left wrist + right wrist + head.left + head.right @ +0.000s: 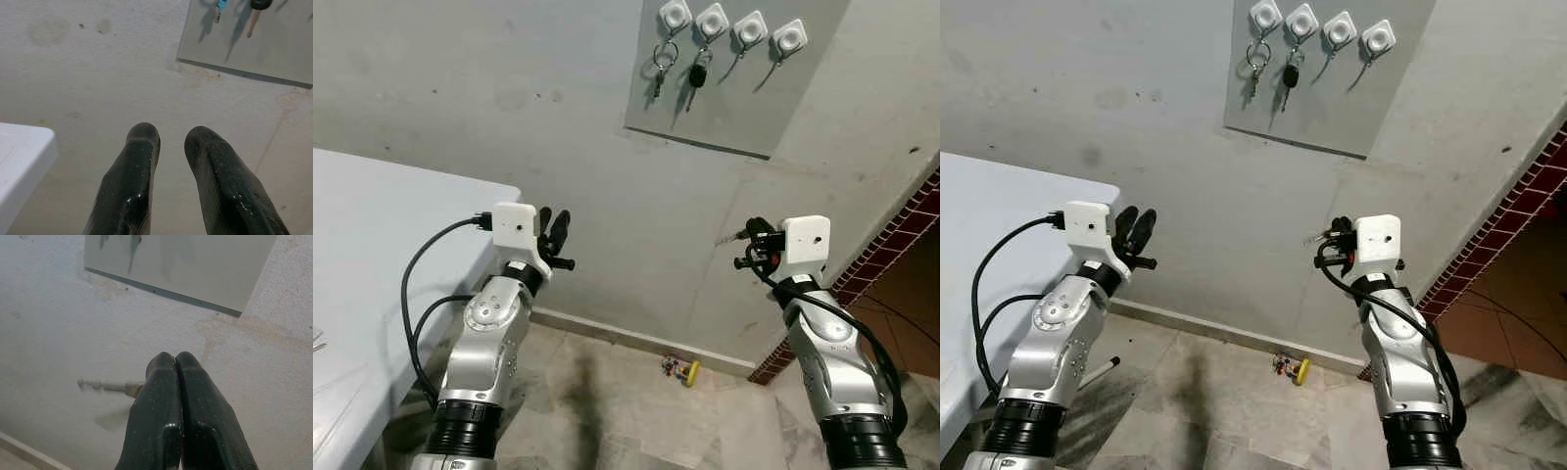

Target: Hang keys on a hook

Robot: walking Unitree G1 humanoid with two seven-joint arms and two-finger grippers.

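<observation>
While pinched between the pressed-together jaws of the right gripper [175, 363], key [105, 385] juts sideways at centre right, below grey hook board [734, 73] at upper centre. Left gripper [171, 139] at lower left: jaws spread, beside white worktop [372, 206].

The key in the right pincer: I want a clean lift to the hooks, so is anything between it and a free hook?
Nothing visible. The right pincer holds the key before bare wall, below the panel. The two right-hand hooks are free.
</observation>
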